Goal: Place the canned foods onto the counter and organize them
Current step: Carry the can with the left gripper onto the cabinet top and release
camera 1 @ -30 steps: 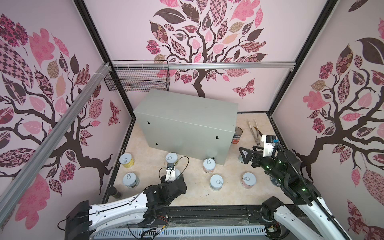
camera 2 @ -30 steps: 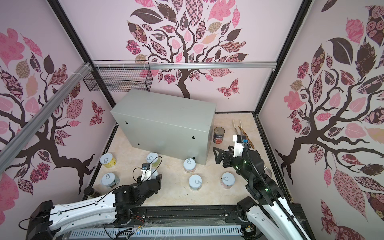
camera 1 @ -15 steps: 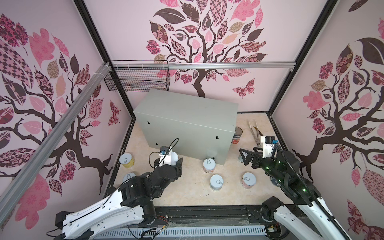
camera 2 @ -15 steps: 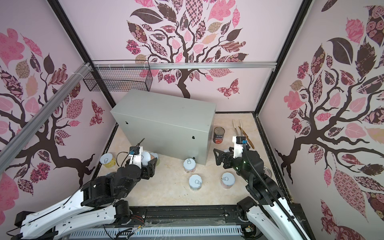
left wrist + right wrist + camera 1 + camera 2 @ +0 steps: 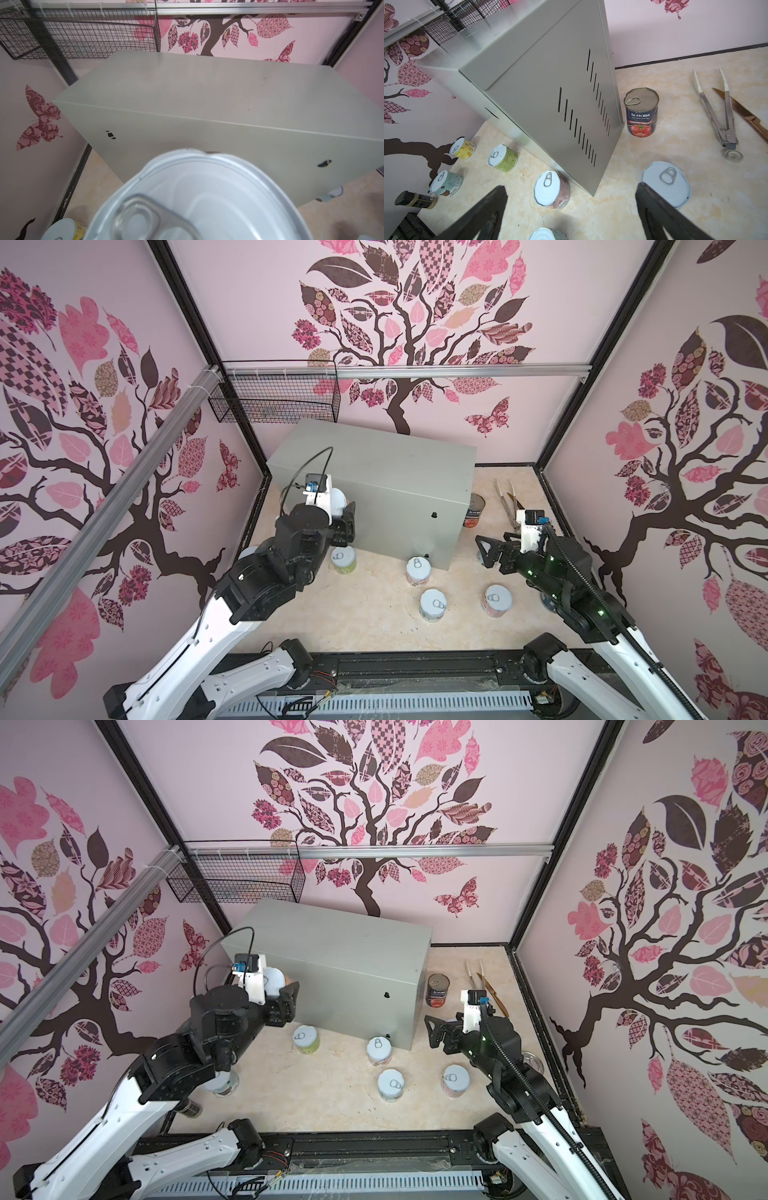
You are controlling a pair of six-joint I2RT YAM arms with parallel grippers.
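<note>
Grey counter [image 5: 395, 472], left gripper [image 5: 341, 517] clamped on a short can [image 5: 207, 197] off its 8 o'clock edge, right gripper [image 5: 484, 553] gaping wide over at 4 o'clock.

We see the counter [image 5: 207, 93] in smooth matt grey metal, the can [image 5: 218, 197] with a glossy pale metal lid, and the tongs [image 5: 728, 136] in brushed metal.

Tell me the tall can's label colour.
Tall can: dark blue above, red tomatoes below; right wrist view.
</note>
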